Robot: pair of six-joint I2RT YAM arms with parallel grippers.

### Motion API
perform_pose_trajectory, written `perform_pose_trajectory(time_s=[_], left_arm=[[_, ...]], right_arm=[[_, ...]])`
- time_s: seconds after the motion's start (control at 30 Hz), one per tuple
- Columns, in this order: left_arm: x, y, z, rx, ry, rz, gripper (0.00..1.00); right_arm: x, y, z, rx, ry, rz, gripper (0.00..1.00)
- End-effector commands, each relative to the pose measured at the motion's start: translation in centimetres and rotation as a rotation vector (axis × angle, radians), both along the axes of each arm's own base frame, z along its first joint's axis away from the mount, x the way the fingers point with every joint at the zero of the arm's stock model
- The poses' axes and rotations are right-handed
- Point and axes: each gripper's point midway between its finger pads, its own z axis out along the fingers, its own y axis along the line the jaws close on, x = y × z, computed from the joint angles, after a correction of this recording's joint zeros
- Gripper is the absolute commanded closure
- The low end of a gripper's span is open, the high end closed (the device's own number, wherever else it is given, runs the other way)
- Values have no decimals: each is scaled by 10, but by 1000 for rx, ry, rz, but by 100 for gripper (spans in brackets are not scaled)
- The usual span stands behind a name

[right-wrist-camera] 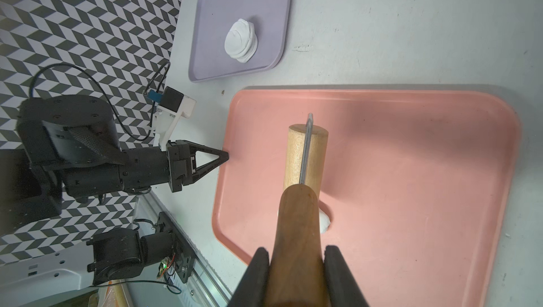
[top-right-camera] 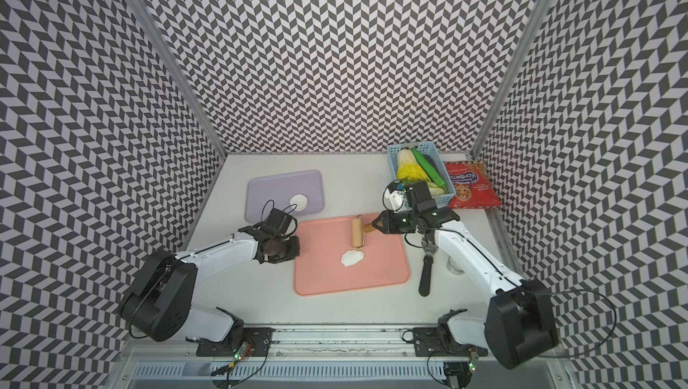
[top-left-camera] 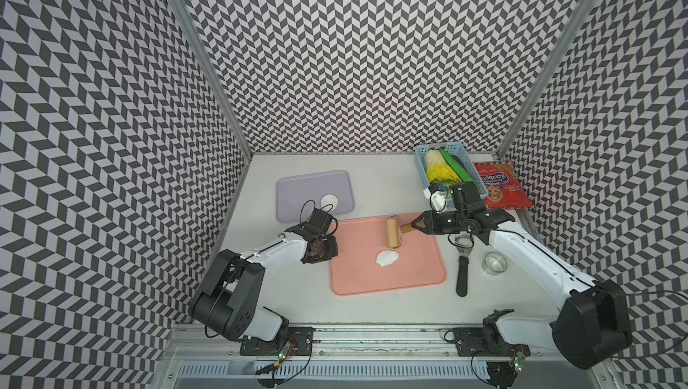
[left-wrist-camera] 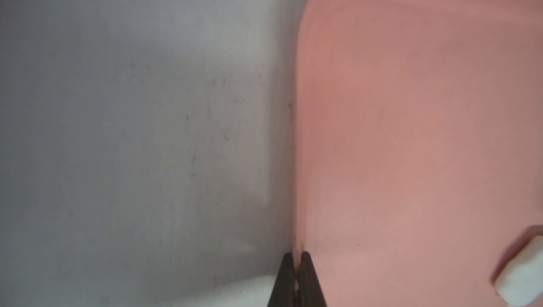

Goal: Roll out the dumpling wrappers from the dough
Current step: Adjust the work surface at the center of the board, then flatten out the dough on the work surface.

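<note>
Two grippers share the work at this moment. The left gripper (right-wrist-camera: 225, 157) is closed on the thin raised rim of the pink tray (top-left-camera: 387, 279) at the tray's left edge; in the left wrist view the rim runs straight between the two nearly touching fingers. This hold is judged to anchor the tray so that it cannot slide on the smooth grey table (top-left-camera: 372, 182) under rolling pressure. The right gripper (right-wrist-camera: 296, 253) is clamped across the handle (right-wrist-camera: 296, 226) of the roller (top-left-camera: 391, 233), with one black finger on each side of the handle. The roller's drum stands crosswise to the handle, so a push or pull along the arm should turn it. The drum is a short cylinder of pale, bare wood carried on a bent steel wire (right-wrist-camera: 305, 149); the handle is darker, rounded, polished wood. The dough (top-left-camera: 387, 258) lies near the middle of the pink tray, just beside the near end of the drum and partly under the handle in the right wrist view. It is a soft, matte white patch of uneven outline, flattened but not yet round. Whether the drum touches it cannot be told. The dumpling wrappers (right-wrist-camera: 241, 40) form a loose stack of thin white discs on the lavender tray (right-wrist-camera: 223, 11), well apart from the rolling area, which keeps finished pieces clear of the tool.
</note>
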Motion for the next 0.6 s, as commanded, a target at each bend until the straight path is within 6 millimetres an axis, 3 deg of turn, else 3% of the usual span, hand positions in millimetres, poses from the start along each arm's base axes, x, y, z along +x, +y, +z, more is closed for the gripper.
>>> perform_pose_trajectory(time_s=[0.0,0.33,0.57], left_arm=[[-5,9,-8,93,43,-51,100],[12,4,-13,86,15,-19,100],[15,3,-17,90,14,-28,100]], right_arm=[[9,5,22,17,-82,24,100],[-14,12,23,21,-28,107,100],[-22,16,1,-16,60,133,100]])
